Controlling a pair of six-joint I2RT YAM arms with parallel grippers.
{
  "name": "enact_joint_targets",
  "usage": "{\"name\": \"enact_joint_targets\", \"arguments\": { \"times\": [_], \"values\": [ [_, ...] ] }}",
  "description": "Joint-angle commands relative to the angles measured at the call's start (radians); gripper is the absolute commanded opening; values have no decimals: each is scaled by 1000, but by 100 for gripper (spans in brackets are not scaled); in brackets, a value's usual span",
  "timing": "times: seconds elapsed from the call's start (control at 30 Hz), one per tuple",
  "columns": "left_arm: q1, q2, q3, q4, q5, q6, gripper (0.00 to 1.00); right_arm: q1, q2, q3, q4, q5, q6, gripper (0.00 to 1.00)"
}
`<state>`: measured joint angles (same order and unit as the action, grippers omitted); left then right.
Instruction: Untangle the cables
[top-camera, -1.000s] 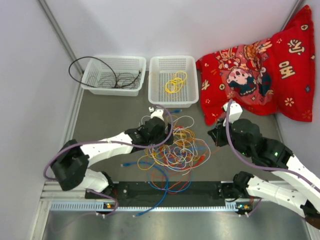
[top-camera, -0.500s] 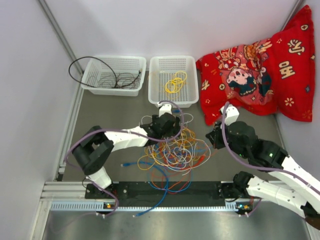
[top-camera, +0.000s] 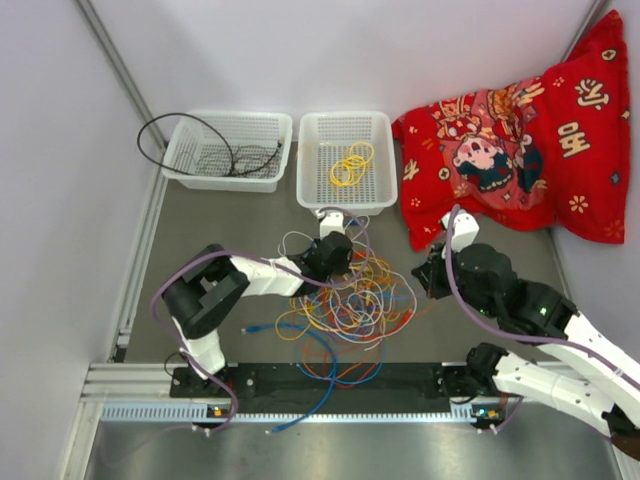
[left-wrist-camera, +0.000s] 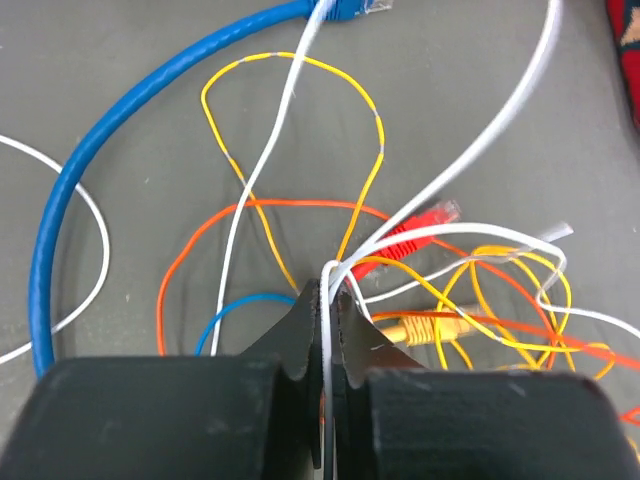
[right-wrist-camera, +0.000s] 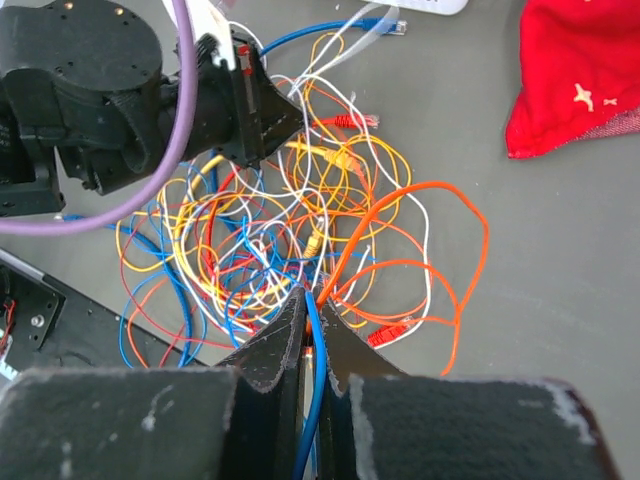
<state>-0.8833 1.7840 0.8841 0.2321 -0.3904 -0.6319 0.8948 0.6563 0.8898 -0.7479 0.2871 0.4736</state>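
There it goes: the left claw (left-wrist-camera: 325, 290) has just snapped from wide to tight, pinching a white wire (left-wrist-camera: 450, 170) at the far edge of the cables (top-camera: 350, 300), heaped mid-surface (top-camera: 230, 230). Now it has a strand to draw out. Over right, the right claw (right-wrist-camera: 310, 300) stays clamped on a blue cable (right-wrist-camera: 314, 365), anchoring the tangle.

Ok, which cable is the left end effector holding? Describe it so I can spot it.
Find the tangle mid-table, at its far edge near the basket with the yellow coil. The left end effector is shut there on a thin white cable, the pale strand between its jaws; the coloured loops around it lie free.
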Motion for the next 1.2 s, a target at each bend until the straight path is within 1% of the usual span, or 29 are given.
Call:
{"name": "enact_joint_targets", "arguments": {
  "times": [0.0,0.03,0.07,0.1,0.13,0.17,0.2,0.23,0.27,0.3,0.33,0.37,0.4,0.43,0.5,0.57,0.63,0.7,0.73,0.77,0.83,0.87,0.9,0.93,0.97,1.0,1.07,1.17],
  "values": [
    [1,-142,-43,52,-2,43,0,9,-6,14,25,3,-7,0],
    [1,-187,-51,50,-2,55,0,9,-10,15,25,6,-10,0],
    [1,-281,-57,47,-10,81,0,9,-15,17,27,14,-13,0],
    [1,-334,-54,23,-16,92,0,9,-18,17,31,30,-13,0],
    [3,-383,-47,9,-21,109,0,9,-21,17,33,41,-18,5],
    [3,-476,-37,-5,-25,150,0,9,-24,18,39,52,-21,13],
    [3,-520,-5,-25,-24,172,0,9,-24,18,51,66,-27,23],
    [4,-561,18,-80,-22,193,0,9,-26,18,58,72,-41,45],
    [4,-624,45,-118,-24,233,0,7,-27,18,67,76,-46,54],
    [4,-649,102,-152,-22,251,0,9,-26,18,73,80,-47,62],
    [6,-670,130,-212,-18,268,0,9,-27,18,84,84,-38,73],
    [6,-704,156,-229,-12,303,0,10,-29,18,90,87,-36,81],
    [6,-719,206,-273,-7,313,0,9,-29,21,97,77,-33,90],
    [6,-732,228,-302,-7,320,0,9,-27,24,107,67,-38,98],
    [6,-761,286,-368,-1,334,0,9,-8,46,105,22,-59,99],
    [6,-785,314,-402,13,333,0,9,11,61,87,11,-70,99],
    [6,-799,343,-419,36,330,0,9,20,64,103,11,-55,99],
    [6,-801,364,-439,50,317,0,9,-4,43,206,12,-30,99],
    [6,-801,369,-442,62,313,0,9,-53,25,263,0,-18,97],
    [6,-804,372,-444,71,307,0,9,-76,0,432,-23,-24,96],
    [6,-804,372,-444,81,302,0,7,-104,-60,578,-87,-55,91],
    [6,-804,372,-444,88,298,0,9,-84,-63,623,-100,-67,90],
    [6,-804,374,-444,93,294,0,9,-54,-28,642,-127,-82,89],
    [6,-799,374,-444,99,294,0,9,-19,3,633,-149,-93,89],
    [6,-801,375,-447,101,290,0,9,56,30,621,-169,-102,89],
    [6,-798,377,-448,102,288,0,9,84,69,614,-211,-111,88],
    [6,-799,374,-450,105,285,0,9,133,74,643,-241,-116,87],
    [6,-804,372,-450,108,278,0,9,161,54,705,-247,-116,81]
  ]
}}
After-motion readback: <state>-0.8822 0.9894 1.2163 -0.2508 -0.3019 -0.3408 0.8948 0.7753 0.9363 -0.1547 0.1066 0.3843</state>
